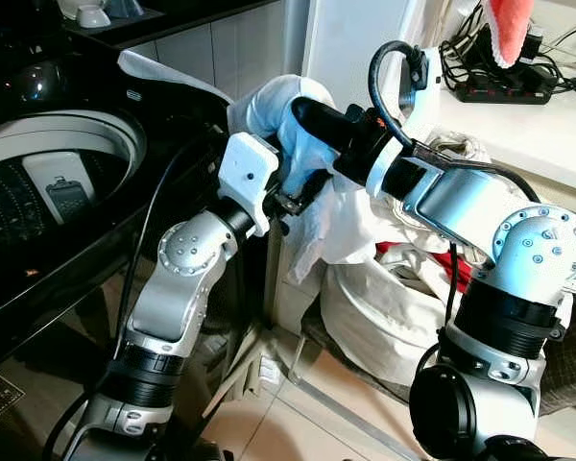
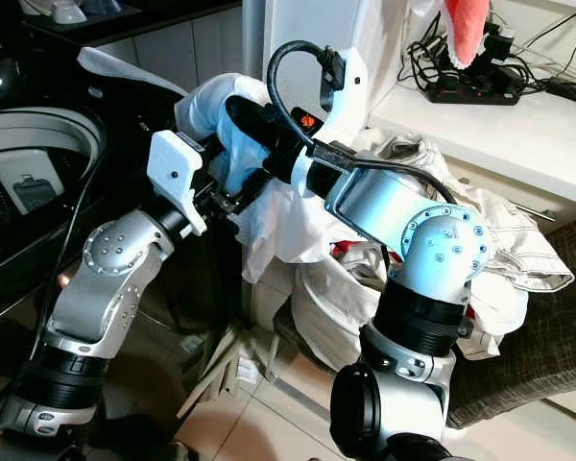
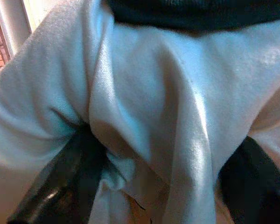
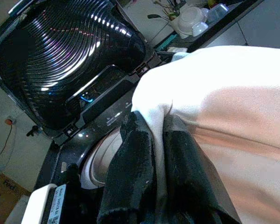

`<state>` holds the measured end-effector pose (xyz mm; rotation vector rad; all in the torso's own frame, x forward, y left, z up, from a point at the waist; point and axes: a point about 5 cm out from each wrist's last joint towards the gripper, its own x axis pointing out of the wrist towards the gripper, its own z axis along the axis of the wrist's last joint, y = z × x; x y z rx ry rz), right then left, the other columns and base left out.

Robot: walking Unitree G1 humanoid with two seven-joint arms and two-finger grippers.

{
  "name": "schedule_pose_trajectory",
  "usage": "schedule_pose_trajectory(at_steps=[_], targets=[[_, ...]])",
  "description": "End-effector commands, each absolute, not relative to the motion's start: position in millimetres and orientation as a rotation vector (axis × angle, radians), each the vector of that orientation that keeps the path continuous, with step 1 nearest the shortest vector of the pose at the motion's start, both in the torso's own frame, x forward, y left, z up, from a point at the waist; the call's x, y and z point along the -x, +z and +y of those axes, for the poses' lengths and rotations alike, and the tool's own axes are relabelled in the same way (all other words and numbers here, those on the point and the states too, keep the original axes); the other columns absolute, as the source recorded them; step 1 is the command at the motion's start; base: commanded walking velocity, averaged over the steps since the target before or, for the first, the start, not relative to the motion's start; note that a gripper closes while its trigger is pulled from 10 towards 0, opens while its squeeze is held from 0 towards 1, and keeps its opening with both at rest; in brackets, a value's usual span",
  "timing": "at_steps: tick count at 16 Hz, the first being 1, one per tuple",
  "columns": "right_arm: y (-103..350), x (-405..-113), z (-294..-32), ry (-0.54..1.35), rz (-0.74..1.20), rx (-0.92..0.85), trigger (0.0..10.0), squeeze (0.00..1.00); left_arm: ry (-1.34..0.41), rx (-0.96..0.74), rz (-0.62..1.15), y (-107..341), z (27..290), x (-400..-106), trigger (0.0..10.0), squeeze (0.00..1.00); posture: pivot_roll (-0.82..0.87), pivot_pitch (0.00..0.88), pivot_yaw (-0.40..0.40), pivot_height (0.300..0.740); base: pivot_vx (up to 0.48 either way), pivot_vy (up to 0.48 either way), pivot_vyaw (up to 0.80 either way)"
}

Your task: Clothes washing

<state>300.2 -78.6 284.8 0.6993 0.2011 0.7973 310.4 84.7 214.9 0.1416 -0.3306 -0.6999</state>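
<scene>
Both arms are up between the washing machine (image 1: 48,182) and the laundry basket (image 1: 384,327), and a white garment (image 1: 298,144) is bunched between them, just above the basket's heap of clothes. The right claw (image 4: 156,140) has its two black fingers pressed together on a fold of that garment. In the left wrist view the left claw (image 3: 158,154) sits with cloth draped between its fingers (image 3: 79,163); whether it pinches, I cannot tell.

To the robot's left the washer's drum mouth lies open, lid (image 4: 70,56) raised. To the right a white bench (image 1: 528,125) carries a power strip (image 1: 504,88) and tangled cables, with a pink cloth (image 1: 511,27) hanging above. Tiled floor (image 1: 298,413) shows below the arms.
</scene>
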Motion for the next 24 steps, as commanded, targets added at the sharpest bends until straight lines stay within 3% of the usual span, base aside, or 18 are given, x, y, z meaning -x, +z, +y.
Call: schedule_pose_trajectory(at_steps=[1, 23, 24], targets=[[283.5, -296.9, -78.9, 0.800, 0.203, -0.689, 0.0, 0.00, -0.719, -0.134, -0.360, 219.9, 83.9, -307.4, 0.0, 0.00, -0.02, 0.000, -0.072, 0.740, 0.000, 0.000, 0.00], [283.2, -296.1, -78.8, 0.796, 0.201, -0.666, 0.0, 0.00, -0.704, -0.124, -0.340, 218.9, 89.0, -308.2, 0.0, 0.00, -0.01, 0.000, -0.072, 0.740, 0.000, 0.000, 0.00], [285.3, -297.0, -79.9, 0.790, 0.175, -0.625, 8.6, 0.00, -0.647, -0.123, -0.351, 222.7, 93.9, -313.5, 0.0, 0.00, -0.01, 0.000, -0.074, 0.740, 0.000, 0.000, 0.00]])
